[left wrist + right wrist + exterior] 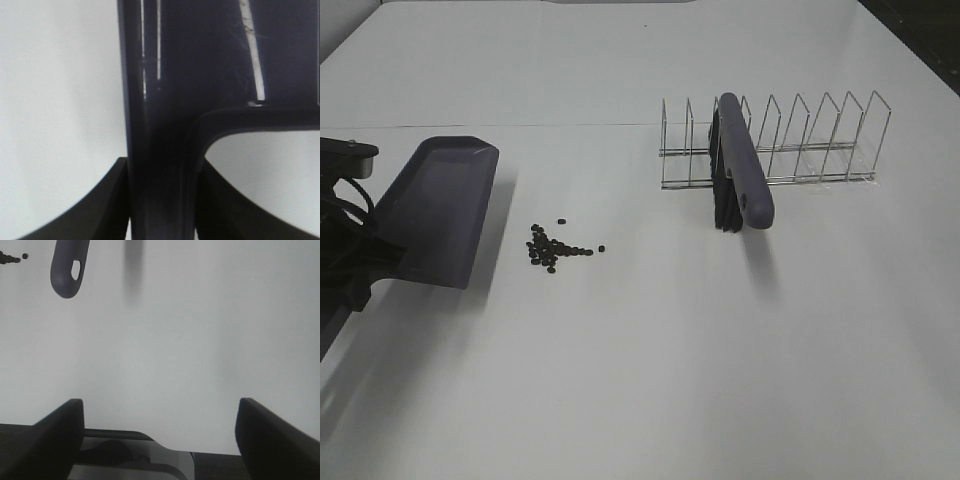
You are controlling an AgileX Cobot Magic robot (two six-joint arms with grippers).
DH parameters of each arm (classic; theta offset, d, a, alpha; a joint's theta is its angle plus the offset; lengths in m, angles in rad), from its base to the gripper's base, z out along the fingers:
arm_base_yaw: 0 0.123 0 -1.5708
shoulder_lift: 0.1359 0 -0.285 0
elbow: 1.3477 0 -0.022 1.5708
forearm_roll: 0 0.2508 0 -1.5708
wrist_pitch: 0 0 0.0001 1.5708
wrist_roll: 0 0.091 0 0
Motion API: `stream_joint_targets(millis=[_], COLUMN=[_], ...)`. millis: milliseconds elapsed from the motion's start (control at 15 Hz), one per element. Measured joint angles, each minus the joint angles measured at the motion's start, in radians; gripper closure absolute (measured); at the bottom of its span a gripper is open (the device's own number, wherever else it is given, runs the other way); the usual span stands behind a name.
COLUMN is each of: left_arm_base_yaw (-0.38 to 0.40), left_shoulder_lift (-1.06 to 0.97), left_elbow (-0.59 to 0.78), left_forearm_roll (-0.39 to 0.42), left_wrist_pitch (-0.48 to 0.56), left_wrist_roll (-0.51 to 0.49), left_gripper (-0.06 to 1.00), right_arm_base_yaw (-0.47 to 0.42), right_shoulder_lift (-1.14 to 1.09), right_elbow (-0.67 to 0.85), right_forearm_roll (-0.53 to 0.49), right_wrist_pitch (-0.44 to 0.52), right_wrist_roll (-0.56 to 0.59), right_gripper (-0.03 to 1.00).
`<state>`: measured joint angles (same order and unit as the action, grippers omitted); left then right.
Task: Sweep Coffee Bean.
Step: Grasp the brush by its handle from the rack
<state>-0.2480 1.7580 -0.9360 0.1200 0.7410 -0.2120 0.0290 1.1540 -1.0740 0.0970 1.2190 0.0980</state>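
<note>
Several tiny dark coffee beans (555,250) lie in a loose cluster on the white table, just right of the grey-purple dustpan (440,210). My left gripper (362,265) is shut on the dustpan's handle (160,190) and holds the pan tilted beside the beans. The purple-handled brush (740,165) with black bristles rests in a wire rack (800,140). My right gripper (160,435) is open and empty over bare table. The brush's handle end (70,267) and a few beans (10,259) lie ahead of it. The right gripper is out of the exterior high view.
The wire rack has several upright dividers and stands at the back right. The white table (720,350) stretches bare in front of the rack and the beans. The table's dark edges show at the far corners.
</note>
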Motion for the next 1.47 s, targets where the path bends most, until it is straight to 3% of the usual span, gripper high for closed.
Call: stream_joint_targets(millis=[400,667,800,1133,1467], left_arm_base_yaw=[0.000,0.000,0.000,0.000,0.000], left_shoulder_lift=[0.000,0.000,0.000,0.000,0.000], left_elbow=[0.000,0.000,0.000,0.000,0.000], left_forearm_roll=[0.000,0.000,0.000,0.000,0.000], left_wrist_pitch=[0.007,0.007,0.007,0.007,0.007], left_wrist_roll=[0.003,0.003,0.003,0.003,0.003], left_gripper=[0.61,0.61,0.61,0.61,0.61], right_arm_base_yaw=[0.008,0.166,0.198,0.206,0.206], right_shoulder_lift=[0.256,0.508,0.590,0.850,1.052], right_elbow=[-0.225,-0.441,-0.534,-0.812,-0.986], right_forearm_roll=[-0.001,-0.015,-0.019,-0.015,-0.051], right_wrist_pitch=[0.000,0.000,0.000,0.000,-0.001], right_wrist_roll=[0.001,0.020,0.047,0.068,0.068], right_gripper=[0.20,0.20,0.20,0.20,0.20])
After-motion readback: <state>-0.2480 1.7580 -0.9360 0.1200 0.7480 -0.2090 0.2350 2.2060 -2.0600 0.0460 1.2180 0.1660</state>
